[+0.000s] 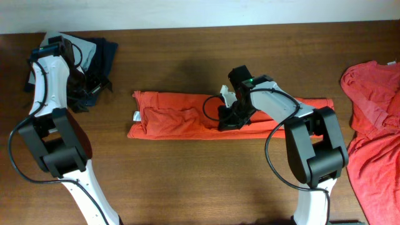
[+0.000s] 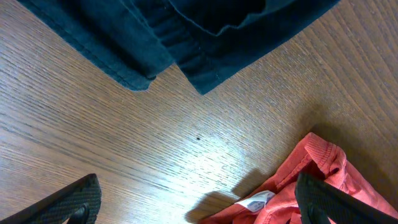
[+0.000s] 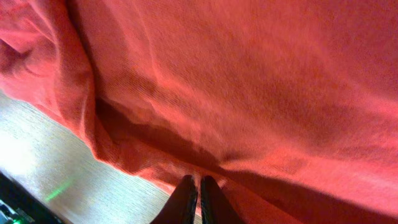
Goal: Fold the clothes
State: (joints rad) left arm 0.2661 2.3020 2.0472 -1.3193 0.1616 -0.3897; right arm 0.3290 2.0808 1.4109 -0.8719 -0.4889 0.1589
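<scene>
Right fingers (image 3: 186, 199) almost closed at the folded orange-red T-shirt (image 1: 181, 115), left fingers (image 2: 74, 199) wide open.
I see the right tips against a fold near the shirt's middle, only a sliver between them; can't tell if cloth is pinched. Shirt lies as a long strip mid-desk (image 1: 187, 181), white neck label (image 1: 136, 116) at its left end. Left fingers hang by the dark navy garment (image 1: 103, 53), apart from the shirt. Second orange-red T-shirt (image 1: 375, 125) crumpled at the right edge. Brown wood, pale wall (image 1: 187, 12) behind.
</scene>
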